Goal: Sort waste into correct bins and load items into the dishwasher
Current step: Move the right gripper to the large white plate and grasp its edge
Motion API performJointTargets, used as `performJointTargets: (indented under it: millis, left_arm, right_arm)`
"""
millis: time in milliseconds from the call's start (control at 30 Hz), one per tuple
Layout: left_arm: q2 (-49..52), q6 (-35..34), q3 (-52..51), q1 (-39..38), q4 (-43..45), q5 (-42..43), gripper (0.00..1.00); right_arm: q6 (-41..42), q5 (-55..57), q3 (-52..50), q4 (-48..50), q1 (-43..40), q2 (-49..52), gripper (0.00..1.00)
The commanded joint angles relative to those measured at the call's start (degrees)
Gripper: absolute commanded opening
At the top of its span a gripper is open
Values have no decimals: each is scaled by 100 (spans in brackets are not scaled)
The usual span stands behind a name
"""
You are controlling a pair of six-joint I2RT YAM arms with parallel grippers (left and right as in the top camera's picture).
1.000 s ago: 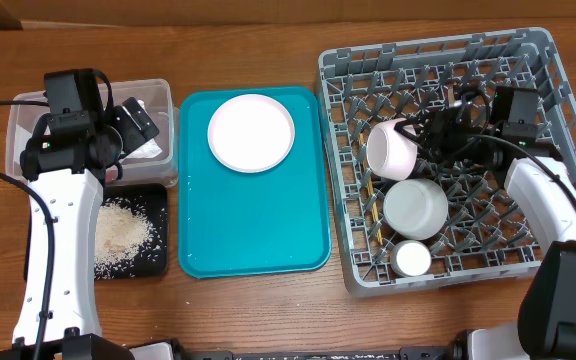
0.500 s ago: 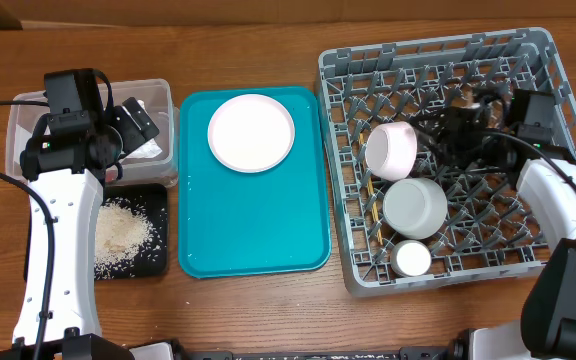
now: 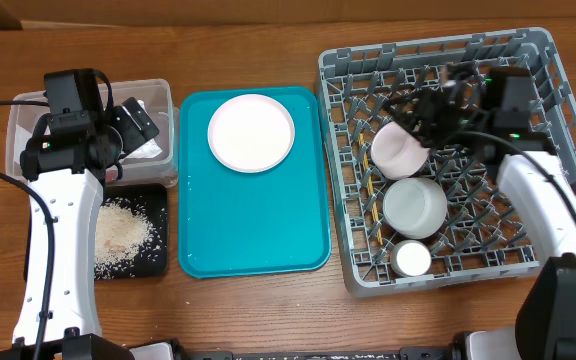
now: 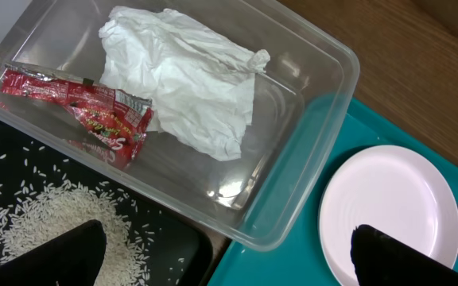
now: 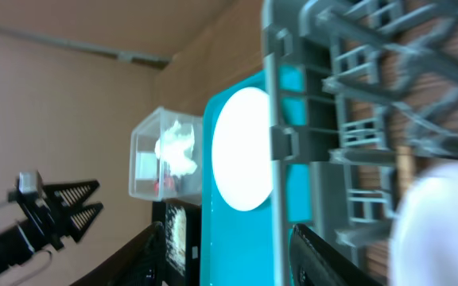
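Right claw (image 3: pixel 423 112) hangs over the grey rack (image 3: pixel 538 60), which sits just to the right of the teal tray (image 3: pixel 253 240). Its two fingers stand apart with nothing between them. A pinkish cup (image 3: pixel 400 150) lies on its side in the rack just below the fingertips, on the side nearest the tray. From above I cannot tell whether a finger touches it. Nearer the front edge of the rack stand a pale grey bowl (image 3: pixel 415 207) and, in the front corner closest to the tray, a small white cup (image 3: pixel 411 260).

One white plate (image 3: pixel 251 132) rests on the far half of the teal tray.

Left claw (image 4: pixel 229 256) is spread wide and empty, hovering over the clear tub (image 4: pixel 324 103) just to the left of the tray's far end. Inside the tub lie a crumpled white napkin (image 4: pixel 185 79) and a red sauce packet (image 4: pixel 94 111), touching each other. A black tray (image 3: pixel 158 250) sits left of the teal tray's near end, up against the tub, with loose rice (image 3: pixel 118 232) scattered in it.
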Motion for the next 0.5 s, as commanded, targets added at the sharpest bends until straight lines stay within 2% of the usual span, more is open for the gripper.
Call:
performJointTargets:
  millis: [0, 133, 300, 467]
  left_arm:
    - [-17, -55, 122, -4, 9, -11, 100]
    - [-17, -55, 122, -4, 9, -11, 100]
    - [-17, -55, 122, -4, 9, -13, 100]
    - [-17, -55, 122, -4, 9, -11, 100]
  right_arm:
    - [-17, 479, 162, 186, 496, -149, 51]
    - [-284, 1259, 179, 271, 1250, -149, 51]
    - [-1062, 2789, 179, 260, 2411, -149, 53]
    - [-2011, 4588, 179, 472, 3644, -98, 63]
